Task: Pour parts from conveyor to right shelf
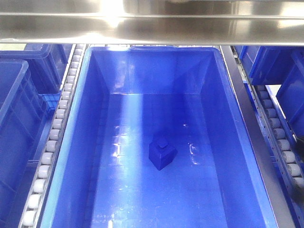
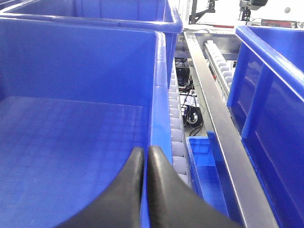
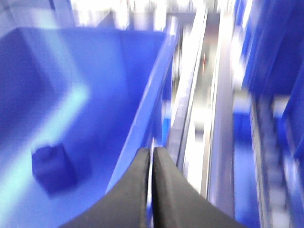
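One small blue part [image 1: 162, 152] with a stud on top lies on the floor of the large blue tub [image 1: 236, 118] on the right shelf, whose white rollers [image 1: 57, 124] flank it. The right wrist view shows the same part [image 3: 53, 167], blurred, down to the left of my right gripper [image 3: 152, 151]. That gripper is shut, just above the tub's right rim [image 3: 154, 90], with nothing held. My left gripper [image 2: 145, 150] is shut too, over the right wall [image 2: 161, 99] of another blue tub with no part showing inside. The conveyor is out of view.
A steel crossbar [image 1: 152, 21] spans the top of the rack. More blue tubs stand at the left [image 1: 19, 109] and right [image 1: 280, 66]. Steel rails [image 2: 213, 109] and roller lanes [image 1: 280, 137] run between them, with a smaller blue bin [image 2: 204, 161] lower down.
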